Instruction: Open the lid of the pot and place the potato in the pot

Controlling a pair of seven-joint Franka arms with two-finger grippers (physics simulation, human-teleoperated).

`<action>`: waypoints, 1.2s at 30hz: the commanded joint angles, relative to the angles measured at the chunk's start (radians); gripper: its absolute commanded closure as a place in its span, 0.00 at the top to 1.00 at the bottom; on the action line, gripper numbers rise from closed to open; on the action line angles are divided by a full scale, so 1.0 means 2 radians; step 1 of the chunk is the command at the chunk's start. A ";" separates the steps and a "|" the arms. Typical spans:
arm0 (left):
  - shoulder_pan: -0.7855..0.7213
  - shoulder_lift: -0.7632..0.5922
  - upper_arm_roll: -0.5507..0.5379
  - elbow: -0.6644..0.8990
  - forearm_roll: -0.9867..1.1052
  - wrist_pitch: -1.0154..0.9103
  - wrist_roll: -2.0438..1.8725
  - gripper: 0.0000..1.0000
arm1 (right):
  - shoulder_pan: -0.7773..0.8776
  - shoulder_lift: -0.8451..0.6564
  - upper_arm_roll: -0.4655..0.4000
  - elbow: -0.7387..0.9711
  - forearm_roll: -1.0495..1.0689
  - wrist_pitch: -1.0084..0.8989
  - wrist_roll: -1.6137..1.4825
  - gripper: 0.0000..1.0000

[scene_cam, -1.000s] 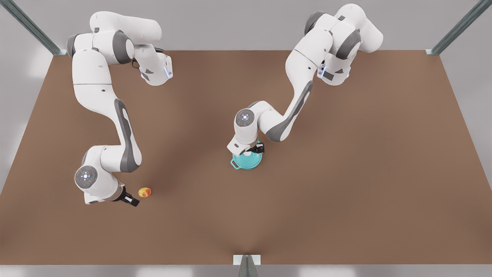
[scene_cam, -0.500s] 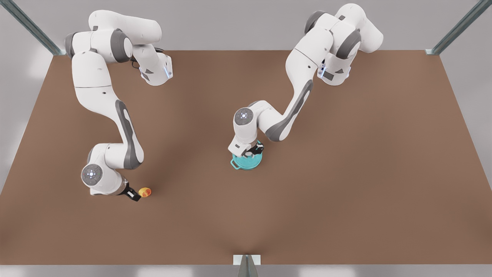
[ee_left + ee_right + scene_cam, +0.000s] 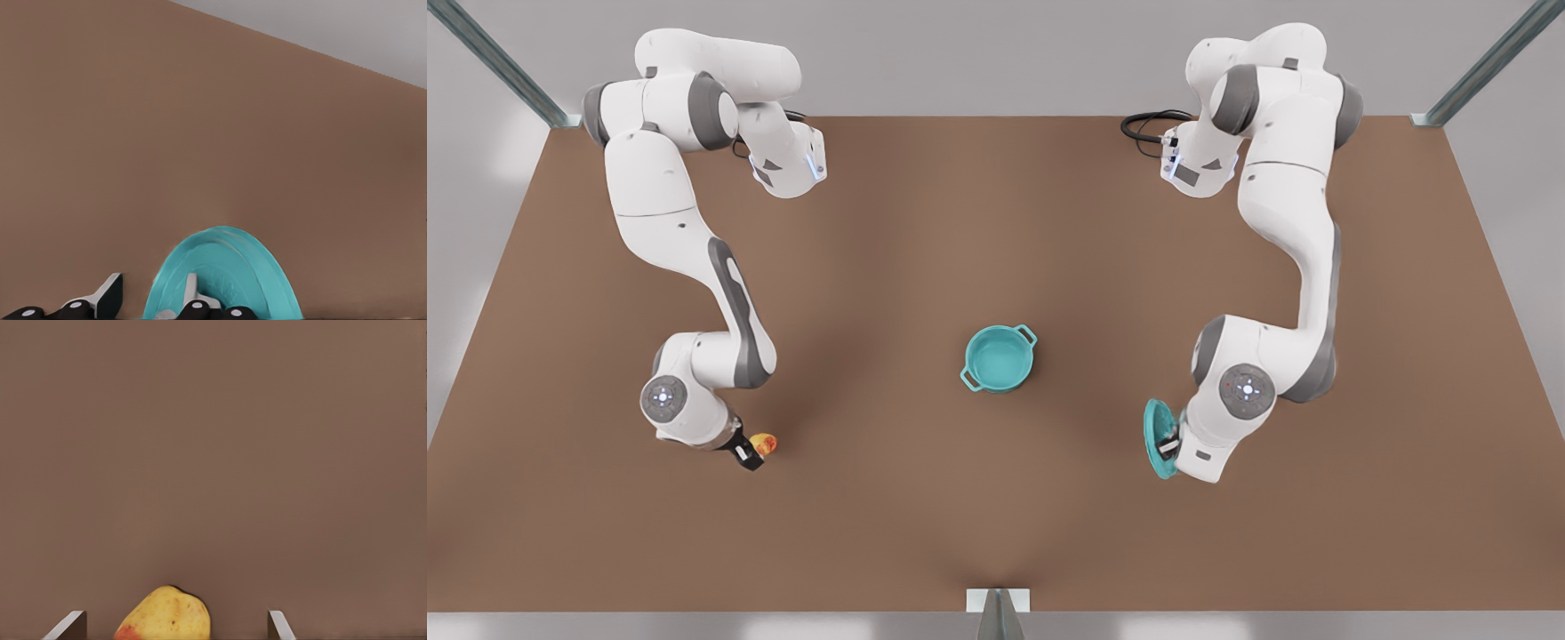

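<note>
Since the earlier frame, I see the left claw [image 3: 1167, 442] has swung away from the pot [image 3: 999, 358] to the lower right of the front view, its fingers open at the pot lid [image 3: 1157, 431], tipped on edge there. My pot sits uncovered mid-counter [image 3: 996, 222], teal inside showing, nothing near it. At the lower left, the right claw [image 3: 752, 452] has closed in on the potato [image 3: 764, 442]; its fingers [image 3: 72, 625] stand open on either side of the potato.
</note>
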 commanded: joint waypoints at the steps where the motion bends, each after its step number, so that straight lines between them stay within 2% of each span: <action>1: 0.000 0.001 -0.001 -0.008 -0.011 0.012 0.267 1.00 | 0.000 -0.001 0.000 -0.001 0.000 0.011 0.086 1.00; 2: -0.003 0.013 -0.019 -0.025 -0.027 0.009 0.264 1.00 | 0.001 -0.001 0.000 -0.002 0.000 0.011 0.086 1.00; 5: -0.011 0.035 -0.020 -0.027 -0.028 0.009 0.265 1.00 | 0.008 -0.001 -0.001 -0.009 0.000 0.011 0.087 1.00; 8: -0.018 0.028 -0.022 -0.009 -0.028 0.003 0.261 1.00 | 0.010 0.000 -0.001 -0.009 0.000 0.012 0.088 1.00; 9: -0.011 0.014 -0.018 0.036 -0.028 -0.094 0.262 1.00 | 0.013 0.002 -0.001 -0.009 0.000 0.013 0.088 1.00; 11: 0.013 -0.097 -0.015 0.042 -0.026 -0.227 0.266 1.00 | 0.017 0.006 -0.001 -0.012 0.000 0.025 0.088 1.00; 13: 0.018 -0.148 0.015 0.030 -0.023 -0.234 0.280 1.00 | 0.023 0.009 -0.002 -0.012 0.000 0.027 0.091 1.00; 14: 0.050 -0.237 0.017 -0.089 -0.029 -0.169 0.334 1.00 | 0.023 0.012 -0.002 -0.012 0.000 0.027 0.091 1.00; 15: 0.053 -0.287 0.017 -0.166 -0.028 -0.122 0.336 1.00 | 0.023 0.013 -0.003 -0.012 -0.001 0.027 0.091 1.00; 17: 0.054 -0.288 0.019 -0.156 -0.025 -0.159 0.338 1.00 | 0.027 0.013 -0.005 -0.012 0.000 0.027 0.091 1.00; 28: 0.050 -0.287 0.014 -0.140 -0.024 -0.167 0.331 1.00 | 0.030 0.013 -0.013 -0.012 -0.005 0.037 0.094 0.99; 36: 0.051 -0.283 0.014 -0.140 -0.021 -0.167 0.334 1.00 | 0.030 0.013 -0.014 -0.011 -0.005 0.038 0.095 0.86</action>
